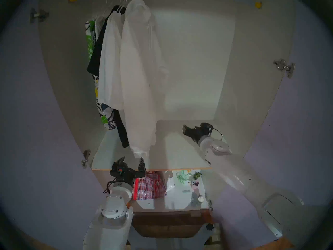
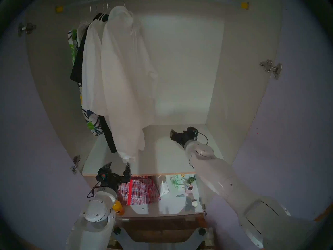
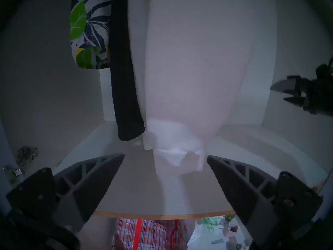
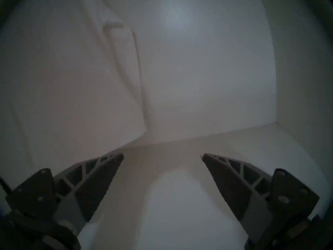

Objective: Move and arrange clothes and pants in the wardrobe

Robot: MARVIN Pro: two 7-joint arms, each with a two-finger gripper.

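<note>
Left gripper [image 1: 132, 159] spread wide at the shelf [image 1: 180, 154] edge, under the long white jacket [image 1: 138, 81], right gripper [image 1: 185, 129] also spread, low over shelf.

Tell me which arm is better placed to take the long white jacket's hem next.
Left, probably: the left gripper is open just below the long white jacket; the right gripper is off to its side.

- The long white jacket [image 1: 138, 78] is thin matt cloth.
- The hinges [image 1: 284, 67] are shiny metal.
- The white shelf [image 1: 176, 154] looks smooth, its front edge like wood.
</note>
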